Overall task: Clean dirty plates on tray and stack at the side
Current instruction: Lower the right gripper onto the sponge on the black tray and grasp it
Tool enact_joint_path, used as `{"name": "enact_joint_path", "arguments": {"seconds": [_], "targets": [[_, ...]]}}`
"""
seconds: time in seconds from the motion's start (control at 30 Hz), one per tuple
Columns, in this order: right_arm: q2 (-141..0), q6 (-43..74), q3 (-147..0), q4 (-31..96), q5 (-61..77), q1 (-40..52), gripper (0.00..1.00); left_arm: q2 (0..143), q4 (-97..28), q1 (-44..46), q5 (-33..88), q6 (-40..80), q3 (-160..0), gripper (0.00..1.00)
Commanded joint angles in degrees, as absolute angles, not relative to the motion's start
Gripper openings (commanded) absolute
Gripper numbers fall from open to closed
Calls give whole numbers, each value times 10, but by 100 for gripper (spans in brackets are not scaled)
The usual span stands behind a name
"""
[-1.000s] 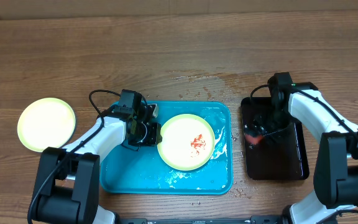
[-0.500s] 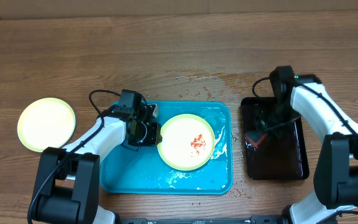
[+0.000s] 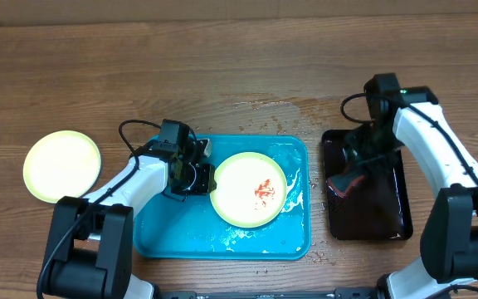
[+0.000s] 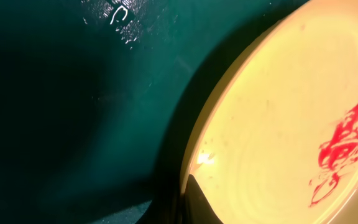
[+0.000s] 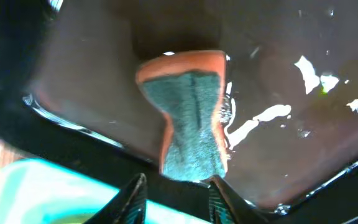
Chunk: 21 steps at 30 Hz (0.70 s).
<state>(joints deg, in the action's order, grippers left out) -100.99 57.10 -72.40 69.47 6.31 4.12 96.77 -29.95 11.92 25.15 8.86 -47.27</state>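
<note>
Jaws of left gripper (image 3: pixel 209 177) pinch yellow plate (image 3: pixel 250 189); right gripper (image 5: pixel 178 190) is closing above sponge (image 5: pixel 191 118).

Cut off and unclear parts
The dirty plate (image 4: pixel 272 118) runs past the right and bottom edges of the left wrist view; the right fingers (image 5: pixel 132 202) are cut at the bottom.
</note>
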Motion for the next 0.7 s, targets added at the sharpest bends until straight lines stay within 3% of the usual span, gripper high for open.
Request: {"name": "enact_joint_path", "arguments": {"seconds": [0.0, 0.5, 0.67], "targets": [[-999, 601, -676, 671, 92, 39, 29, 981, -299, 121, 255, 92, -475, 4], [-999, 628, -613, 580, 83, 39, 36, 981, -300, 121, 255, 92, -475, 4], [-999, 620, -613, 583, 46, 39, 29, 981, -300, 121, 255, 92, -475, 4]]}}
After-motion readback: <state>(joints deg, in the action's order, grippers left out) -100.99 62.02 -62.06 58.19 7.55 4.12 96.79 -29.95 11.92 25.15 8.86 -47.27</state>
